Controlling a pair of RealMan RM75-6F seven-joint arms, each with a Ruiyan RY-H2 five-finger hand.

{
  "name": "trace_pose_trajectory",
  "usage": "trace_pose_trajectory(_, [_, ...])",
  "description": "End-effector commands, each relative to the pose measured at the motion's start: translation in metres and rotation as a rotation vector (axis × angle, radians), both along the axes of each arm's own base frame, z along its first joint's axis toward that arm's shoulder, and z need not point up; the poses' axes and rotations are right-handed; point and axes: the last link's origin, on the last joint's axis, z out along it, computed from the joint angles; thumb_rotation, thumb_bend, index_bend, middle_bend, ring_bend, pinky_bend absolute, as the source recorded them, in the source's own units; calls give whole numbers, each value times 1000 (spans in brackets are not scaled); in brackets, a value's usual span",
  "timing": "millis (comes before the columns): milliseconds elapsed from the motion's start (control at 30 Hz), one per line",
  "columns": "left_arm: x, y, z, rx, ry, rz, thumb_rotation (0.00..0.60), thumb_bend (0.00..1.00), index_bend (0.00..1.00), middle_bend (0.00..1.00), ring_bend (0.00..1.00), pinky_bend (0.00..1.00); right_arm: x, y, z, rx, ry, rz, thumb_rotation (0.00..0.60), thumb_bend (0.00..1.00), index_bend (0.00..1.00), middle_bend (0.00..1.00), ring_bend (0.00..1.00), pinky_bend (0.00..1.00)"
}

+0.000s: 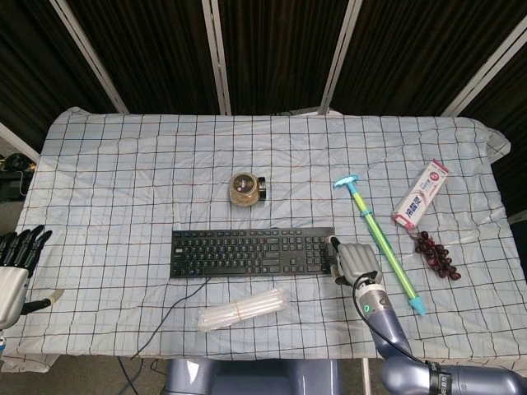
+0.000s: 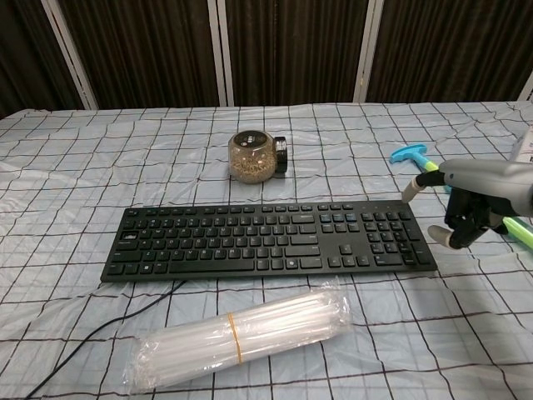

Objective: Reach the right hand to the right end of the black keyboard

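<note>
The black keyboard [image 1: 254, 253] [image 2: 266, 242] lies flat in the middle of the checked cloth, its cable trailing off the front left. My right hand [image 1: 354, 261] [image 2: 475, 200] sits just beyond the keyboard's right end, palm down. Its fingers [image 2: 450, 235] bend toward the cloth, close to the keyboard's right edge, and they hold nothing. Whether they touch the keyboard I cannot tell. My left hand [image 1: 15, 265] stays at the table's far left edge with fingers spread and empty, seen only in the head view.
A green tube with a blue handle [image 1: 379, 243] [image 2: 410, 153] lies right behind the right hand. Toothpaste box [image 1: 420, 193] and dark grapes [image 1: 435, 253] are further right. A jar [image 1: 245, 188] [image 2: 256, 156] stands behind the keyboard; a straw bundle [image 1: 243, 309] [image 2: 241, 333] lies in front.
</note>
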Motion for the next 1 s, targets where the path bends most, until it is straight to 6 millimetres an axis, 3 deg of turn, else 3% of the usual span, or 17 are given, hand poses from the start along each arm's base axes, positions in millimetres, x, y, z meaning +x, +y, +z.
trace_pose_trajectory(33, [0,0,0,-2,-2,-1,600,79,0,0,0,0,1,-4,-5,2,-1,-10,600,512,167,931,902,749])
trace_pose_trajectory(1000, [-1,0,0,-6,-7,6,600,80,0,0,0,0,-7,-19,-38,29,42,-83,600,536,164,934,907,749])
